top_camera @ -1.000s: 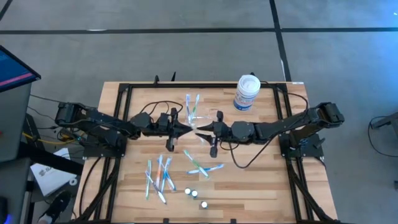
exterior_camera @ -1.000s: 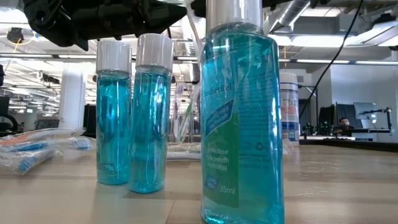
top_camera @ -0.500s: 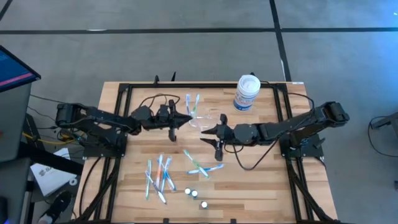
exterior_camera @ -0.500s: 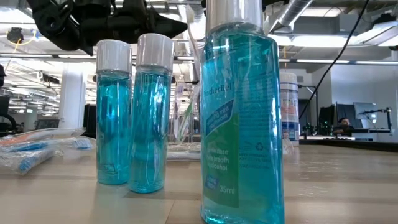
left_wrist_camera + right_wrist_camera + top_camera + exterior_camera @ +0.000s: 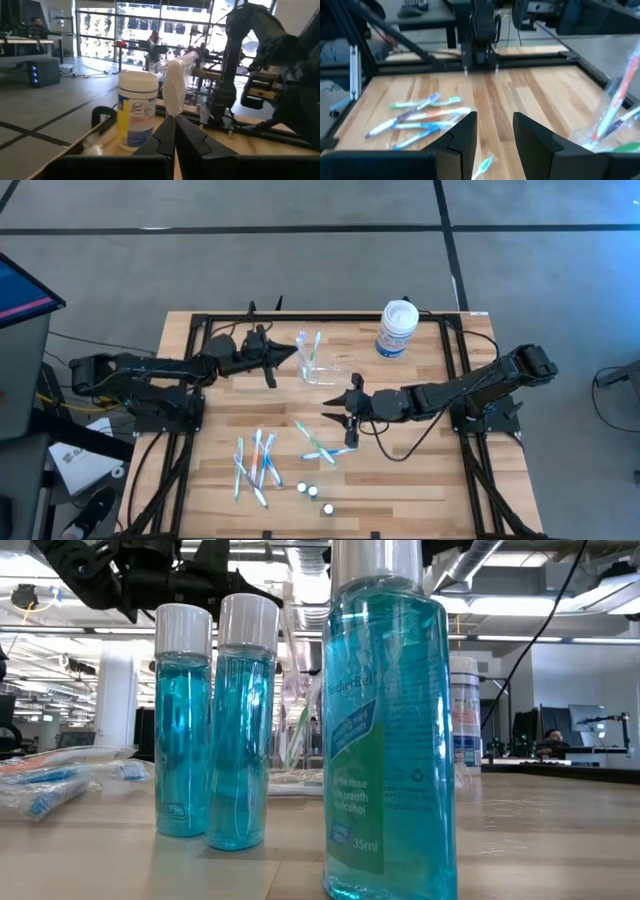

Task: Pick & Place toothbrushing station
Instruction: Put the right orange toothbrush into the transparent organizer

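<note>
Left hand (image 5: 292, 352) raised over the far half of the worktop (image 5: 420, 470), fingers pressed together with no gap, tips just beside a packaged toothbrush standing in the toothbrushing station (image 5: 318, 370); whether anything is pinched there cannot be told. Station just ahead of that hand's tips: clear, boxy, low on the worktop, long axis running left to right, toothbrushes (image 5: 309, 350) sticking up out of it toward the far edge. Farther on past the station, near the far right corner, white jar (image 5: 396, 328) with blue label, standing upright; label print too blurred in the left wrist view (image 5: 136, 116) to read.

Right hand (image 5: 335, 408) on the near side of the station, apart from it, fingers spread with a clear gap and nothing between them. Just beyond those fingertips, toward the near edge, a few loose toothbrushes (image 5: 322, 446); farther left, a larger bundle of wrapped toothbrushes (image 5: 254, 465).

At the near edge, three small bottles of blue mouthwash (image 5: 314, 492), white-capped, upright; on the closest in the low view (image 5: 389, 730), "35ml" legible at the label's foot, the rest only partly readable.
</note>
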### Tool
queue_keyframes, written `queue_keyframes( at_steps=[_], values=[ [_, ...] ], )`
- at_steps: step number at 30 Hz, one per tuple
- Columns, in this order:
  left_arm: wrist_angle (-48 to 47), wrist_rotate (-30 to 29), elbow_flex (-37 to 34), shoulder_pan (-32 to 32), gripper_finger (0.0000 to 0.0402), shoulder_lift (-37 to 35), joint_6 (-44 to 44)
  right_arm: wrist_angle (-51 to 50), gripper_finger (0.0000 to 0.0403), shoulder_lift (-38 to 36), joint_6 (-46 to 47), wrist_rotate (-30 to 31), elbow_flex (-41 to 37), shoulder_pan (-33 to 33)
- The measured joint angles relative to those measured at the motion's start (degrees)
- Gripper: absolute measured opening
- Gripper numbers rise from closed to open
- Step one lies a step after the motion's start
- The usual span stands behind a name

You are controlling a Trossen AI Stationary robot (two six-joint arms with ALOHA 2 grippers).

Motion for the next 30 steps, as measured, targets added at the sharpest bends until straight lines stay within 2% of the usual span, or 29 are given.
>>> queue_keyframes(
  at_steps=[5,11,30],
  values=[
    [-1.56,-0.88,0.00,1.18,0.0000,0.22,0.08,-0.01,0.0118,-0.03,0.00,0.00,0.01,-0.64],
    [-1.49,-4.60,0.00,1.18,0.0000,2.98,1.27,0.11,0.0118,-0.03,0.00,0.00,0.01,-0.65],
    [0.06,-6.08,0.00,2.25,0.0000,11.73,-0.28,0.12,0.0118,-0.03,-0.02,0.00,0.01,-0.65]
  ],
)
